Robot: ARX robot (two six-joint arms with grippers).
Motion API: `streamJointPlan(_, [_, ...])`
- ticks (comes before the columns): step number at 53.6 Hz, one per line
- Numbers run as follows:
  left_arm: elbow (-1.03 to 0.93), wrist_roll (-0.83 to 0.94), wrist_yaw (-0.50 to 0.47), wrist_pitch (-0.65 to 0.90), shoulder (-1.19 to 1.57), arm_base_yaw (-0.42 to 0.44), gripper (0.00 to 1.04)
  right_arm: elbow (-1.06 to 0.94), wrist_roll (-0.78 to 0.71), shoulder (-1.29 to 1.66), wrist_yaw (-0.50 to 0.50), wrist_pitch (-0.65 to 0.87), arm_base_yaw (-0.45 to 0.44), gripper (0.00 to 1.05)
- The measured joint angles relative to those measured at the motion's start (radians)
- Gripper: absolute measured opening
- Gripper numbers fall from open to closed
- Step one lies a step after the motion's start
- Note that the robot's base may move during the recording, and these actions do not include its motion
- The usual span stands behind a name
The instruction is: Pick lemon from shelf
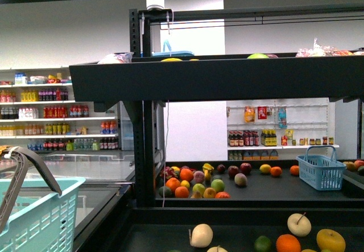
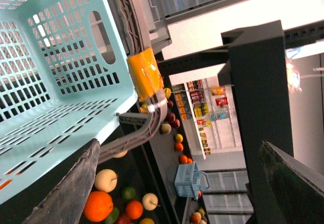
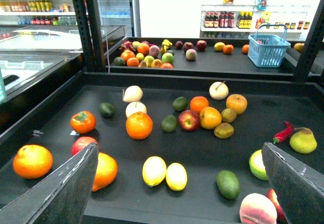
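Note:
Two bright yellow oval lemons lie side by side near the front edge of the shelf's dark lower tray (image 3: pixel 202 148): one lemon (image 3: pixel 154 170) and a second lemon (image 3: pixel 176 176) touching it. My right gripper (image 3: pixel 179 153) is open and empty; in its wrist view both lemons show between its two fingers (image 3: pixel 66 188), not touched. My left gripper (image 2: pixel 179 145) is open and empty, beside a light-teal basket (image 2: pixel 61 82). The black shelf's upper tray (image 1: pixel 216 78) fills the middle of the front view. Neither gripper shows in the front view.
Around the lemons lie oranges (image 3: pixel 139 125), a green avocado (image 3: pixel 228 184), a peach (image 3: pixel 257 209), cream apples (image 3: pixel 133 93) and a red chilli (image 3: pixel 282 133). A blue basket (image 3: pixel 268 49) stands on the rear tray. The teal basket (image 1: pixel 40 218) is at front left. Bottle racks (image 1: pixel 57 112) line the wall.

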Motion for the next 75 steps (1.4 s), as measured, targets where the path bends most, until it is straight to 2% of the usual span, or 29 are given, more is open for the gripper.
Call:
streamJointPlan(8, [0.166,-0.072,-0.035,-0.074,0.193,-0.01,0.97,0.0,0.0,0.0,0.0,0.0,0.0,0.97])
streamJointPlan(27, [0.467,-0.08,-0.048,-0.103,0.472,-0.004,0.97,0.0,0.0,0.0,0.0,0.0,0.0,0.97])
streamJointPlan(49, [0.67,-0.05,-0.089,-0.149,0.655,-0.009,0.97,0.0,0.0,0.0,0.0,0.0,0.0,0.97])
streamJointPlan(59, [0.679,-0.039,-0.095,-0.153,0.684,-0.013,0.67,0.0,0.0,0.0,0.0,0.0,0.0,0.97])
streamJointPlan(65, [0.678,-0.023,-0.103,-0.135,0.683,-0.013,0.4,0.0,0.0,0.0,0.0,0.0,0.0,0.97])
streamJointPlan(70, [0.666,-0.015,-0.111,-0.129,0.671,-0.012,0.23,0.0,0.0,0.0,0.0,0.0,0.0,0.97])
streamJointPlan(75, [0.638,-0.005,-0.098,-0.131,0.64,-0.013,0.17,0.0,0.0,0.0,0.0,0.0,0.0,0.97])
